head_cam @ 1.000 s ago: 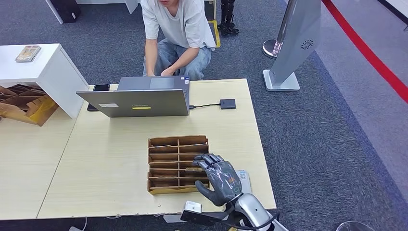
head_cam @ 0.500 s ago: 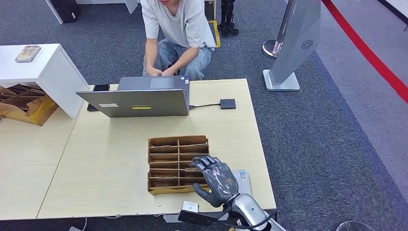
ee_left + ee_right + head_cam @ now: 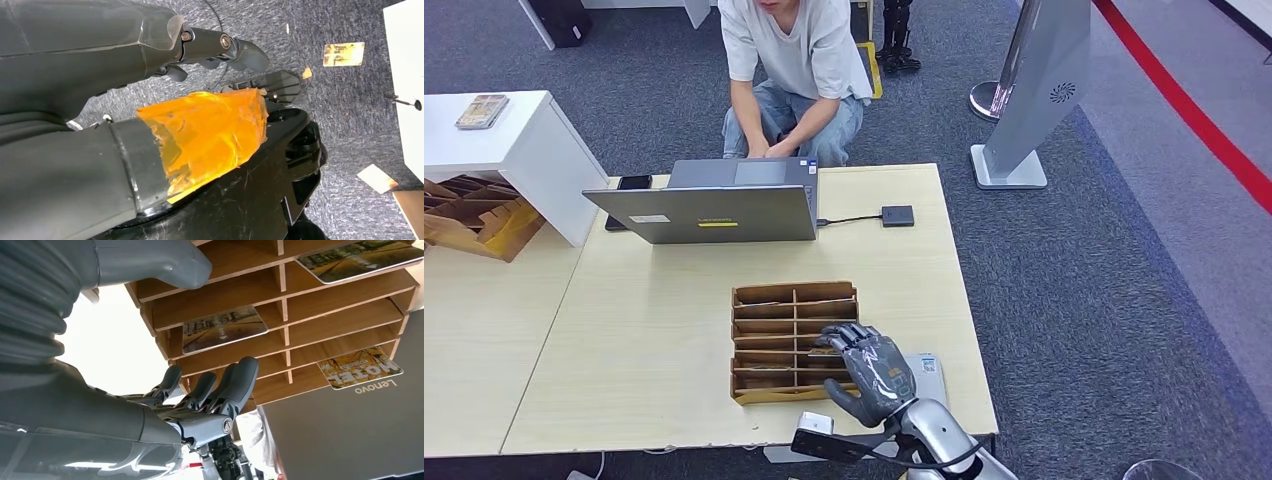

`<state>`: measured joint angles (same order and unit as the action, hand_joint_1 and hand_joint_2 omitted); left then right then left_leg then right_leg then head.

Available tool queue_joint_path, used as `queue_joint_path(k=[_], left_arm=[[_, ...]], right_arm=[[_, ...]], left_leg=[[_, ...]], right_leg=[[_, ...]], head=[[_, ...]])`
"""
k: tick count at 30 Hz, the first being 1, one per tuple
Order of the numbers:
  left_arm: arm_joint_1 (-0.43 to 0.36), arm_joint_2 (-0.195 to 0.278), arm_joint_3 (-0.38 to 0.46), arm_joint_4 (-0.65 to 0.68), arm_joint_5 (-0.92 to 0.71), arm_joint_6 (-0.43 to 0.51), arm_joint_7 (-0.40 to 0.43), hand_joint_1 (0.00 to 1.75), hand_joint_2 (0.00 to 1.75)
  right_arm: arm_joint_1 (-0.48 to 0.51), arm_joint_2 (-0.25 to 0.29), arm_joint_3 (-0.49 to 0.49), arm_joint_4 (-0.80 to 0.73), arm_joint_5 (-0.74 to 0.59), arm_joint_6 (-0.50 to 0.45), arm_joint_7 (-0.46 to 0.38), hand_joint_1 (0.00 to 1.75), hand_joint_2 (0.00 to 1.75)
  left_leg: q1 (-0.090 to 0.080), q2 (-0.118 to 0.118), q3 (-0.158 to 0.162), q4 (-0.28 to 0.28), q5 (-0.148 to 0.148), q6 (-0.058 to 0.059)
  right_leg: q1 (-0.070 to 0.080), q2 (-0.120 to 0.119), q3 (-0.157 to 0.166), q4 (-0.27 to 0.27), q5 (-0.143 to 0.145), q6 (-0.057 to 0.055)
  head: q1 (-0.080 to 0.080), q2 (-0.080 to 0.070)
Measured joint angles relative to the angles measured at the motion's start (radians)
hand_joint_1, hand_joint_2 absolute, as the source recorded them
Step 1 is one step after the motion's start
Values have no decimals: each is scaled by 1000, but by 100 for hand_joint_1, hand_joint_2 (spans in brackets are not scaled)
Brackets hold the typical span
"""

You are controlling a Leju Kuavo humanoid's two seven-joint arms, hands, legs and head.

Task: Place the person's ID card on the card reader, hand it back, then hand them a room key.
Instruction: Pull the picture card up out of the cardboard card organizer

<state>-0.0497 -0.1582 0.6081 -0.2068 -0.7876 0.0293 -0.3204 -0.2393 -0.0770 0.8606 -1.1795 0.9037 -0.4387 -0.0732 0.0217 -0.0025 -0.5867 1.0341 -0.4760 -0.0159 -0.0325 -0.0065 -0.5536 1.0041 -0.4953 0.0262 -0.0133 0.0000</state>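
My right hand (image 3: 870,372) hovers over the near right corner of the wooden card rack (image 3: 793,340), fingers spread and holding nothing. In the right wrist view its fingers (image 3: 222,385) reach toward the rack's slots (image 3: 280,295), where room key cards (image 3: 223,328) lie, one printed HOTEL (image 3: 360,367). A pale card (image 3: 930,366) lies flat on the table just right of the hand. The black card reader (image 3: 898,216) sits at the far right, cabled to the laptop (image 3: 714,205). My left hand (image 3: 220,44) hangs beside my body above the carpet, holding nothing.
A person (image 3: 794,60) crouches behind the table, hands at the laptop. A phone (image 3: 631,183) lies left of the laptop. A white cabinet (image 3: 514,150) and cardboard (image 3: 474,215) stand at the left, a grey stand (image 3: 1024,110) at the right. Loose cards (image 3: 343,53) lie on the carpet.
My right hand has sunk slightly, almost in place over the rack. The person's hands have shifted at the laptop.
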Motion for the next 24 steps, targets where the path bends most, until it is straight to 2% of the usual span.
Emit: queue_joint_path(k=[10, 24], left_arm=[[-3, 0, -10, 0, -3, -1, 0, 0, 0], [-5, 0, -14, 0, -6, -2, 0, 0, 0]], right_arm=[[-13, 10, 0, 20, -1, 0, 3, 74, 175], [-38, 14, 1, 41, -12, 0, 2, 75, 175]], left_leg=[[0, 0, 0, 0, 0, 0], [0, 0, 0, 0, 0, 0]], right_leg=[[0, 0, 0, 0, 0, 0], [0, 0, 0, 0, 0, 0]], head=[[0, 0], [0, 0]])
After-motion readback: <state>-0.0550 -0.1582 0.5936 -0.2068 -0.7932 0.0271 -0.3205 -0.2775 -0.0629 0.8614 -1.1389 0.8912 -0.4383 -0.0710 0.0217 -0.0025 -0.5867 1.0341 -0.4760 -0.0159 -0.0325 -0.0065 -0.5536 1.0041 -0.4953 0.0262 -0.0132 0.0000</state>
